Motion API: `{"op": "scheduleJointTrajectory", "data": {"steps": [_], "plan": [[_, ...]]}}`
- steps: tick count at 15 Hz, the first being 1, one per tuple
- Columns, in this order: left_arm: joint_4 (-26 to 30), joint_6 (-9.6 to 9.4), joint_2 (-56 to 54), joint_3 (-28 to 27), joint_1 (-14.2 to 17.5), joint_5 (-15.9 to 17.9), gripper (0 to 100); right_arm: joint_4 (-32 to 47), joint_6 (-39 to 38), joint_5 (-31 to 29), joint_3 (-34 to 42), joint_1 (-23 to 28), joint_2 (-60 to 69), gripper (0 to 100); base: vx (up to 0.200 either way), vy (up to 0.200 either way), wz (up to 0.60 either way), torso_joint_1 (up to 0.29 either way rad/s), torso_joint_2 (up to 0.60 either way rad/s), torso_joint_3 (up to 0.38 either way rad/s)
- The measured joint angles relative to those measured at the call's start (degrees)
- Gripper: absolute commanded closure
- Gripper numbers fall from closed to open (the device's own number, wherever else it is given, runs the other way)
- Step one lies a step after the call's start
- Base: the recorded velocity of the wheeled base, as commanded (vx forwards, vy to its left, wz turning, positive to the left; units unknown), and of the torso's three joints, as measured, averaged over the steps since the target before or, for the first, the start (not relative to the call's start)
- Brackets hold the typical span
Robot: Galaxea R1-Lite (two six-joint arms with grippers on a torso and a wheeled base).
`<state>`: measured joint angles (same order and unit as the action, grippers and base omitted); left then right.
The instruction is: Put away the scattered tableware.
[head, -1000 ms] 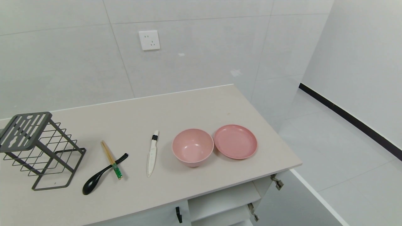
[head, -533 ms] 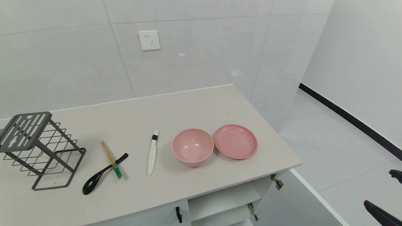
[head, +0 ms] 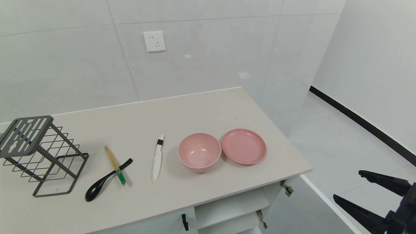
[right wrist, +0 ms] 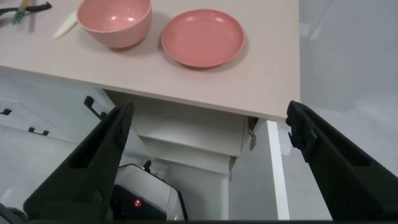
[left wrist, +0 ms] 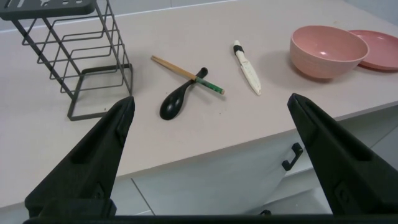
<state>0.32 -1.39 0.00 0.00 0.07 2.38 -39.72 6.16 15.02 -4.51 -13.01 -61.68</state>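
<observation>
Currently, the right gripper [head: 347, 184] is hanging nearest, over the floor off the counter's [head: 195, 110] right front corner; its jaws are standing wide and holding nothing; it is pointing toward the open cabinet [head: 227, 208] under the counter, probably the place for the crockery. The left gripper [left wrist: 210, 99] is hovering well above counter height before the front edge, likewise spread wide and empty, facing the cutlery; neither is touching anything yet. Along the front of the counter the tableware is lying loose in a row, all within reach: the spoon [head: 100, 185] and chopsticks [head: 114, 164] are crossing each other at left; the knife [head: 158, 159] is lying flat just right of them; the bowl [head: 199, 152] is sitting upright with the plate [head: 243, 146] close against it, above the cabinet. The rack [head: 32, 149] is standing at far left, probably waiting for the cutlery; no item is stowed.
</observation>
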Motion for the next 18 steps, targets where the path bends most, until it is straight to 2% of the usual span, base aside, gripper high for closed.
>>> {"op": "scheduleJointTrajectory", "data": {"steps": [6, 8, 18], "plan": [[0.04, 0.16, 0.00, 0.00, 0.00, 0.00, 0, -16.82, 2.02, 0.02, 0.88, 0.26, -18.12, 0, 0.000, 0.000, 0.00, 0.000, 0.00, 0.000], [0.04, 0.11, 0.00, 0.00, 0.00, 0.00, 0, -20.27, 2.02, 0.24, 0.63, 0.26, -23.78, 0, 0.000, 0.000, 0.00, 0.000, 0.00, 0.000], [0.04, 0.06, 0.00, 0.00, 0.00, 0.00, 0, -25.26, 0.33, 3.43, -15.30, 1.00, -43.44, 0, 0.000, 0.000, 0.00, 0.000, 0.00, 0.000]]}}
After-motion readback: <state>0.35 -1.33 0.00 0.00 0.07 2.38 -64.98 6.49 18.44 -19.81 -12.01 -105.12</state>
